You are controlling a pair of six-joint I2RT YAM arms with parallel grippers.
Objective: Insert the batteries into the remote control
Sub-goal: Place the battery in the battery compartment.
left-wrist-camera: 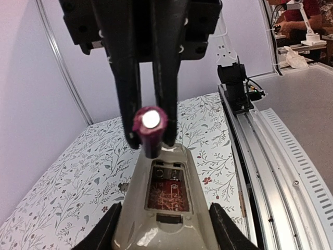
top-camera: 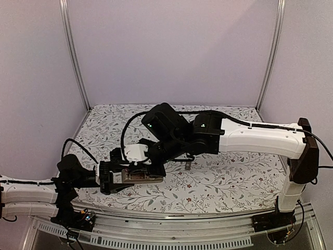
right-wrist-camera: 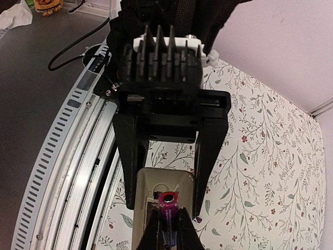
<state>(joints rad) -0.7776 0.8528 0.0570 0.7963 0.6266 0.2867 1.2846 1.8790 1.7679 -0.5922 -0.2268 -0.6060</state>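
The remote control (left-wrist-camera: 156,232) lies back-up between the fingers of my left gripper (left-wrist-camera: 165,208), which is shut on its sides. Its open battery recess (left-wrist-camera: 166,190) shows a red circuit board and holds no battery. My right gripper (right-wrist-camera: 169,221) is shut on a magenta battery (right-wrist-camera: 169,205), tilted end-down over the far end of the recess. The same battery (left-wrist-camera: 150,125) hangs just above the remote in the left wrist view. In the top view both grippers meet at the remote (top-camera: 143,178). A small dark object (top-camera: 187,165), perhaps the second battery, lies on the table.
The table has a floral cloth (top-camera: 229,182). A metal rail (left-wrist-camera: 276,172) runs along the near edge beside the remote. Walls and frame posts (top-camera: 75,57) close the back and sides. The right arm (top-camera: 255,138) spans the middle of the table.
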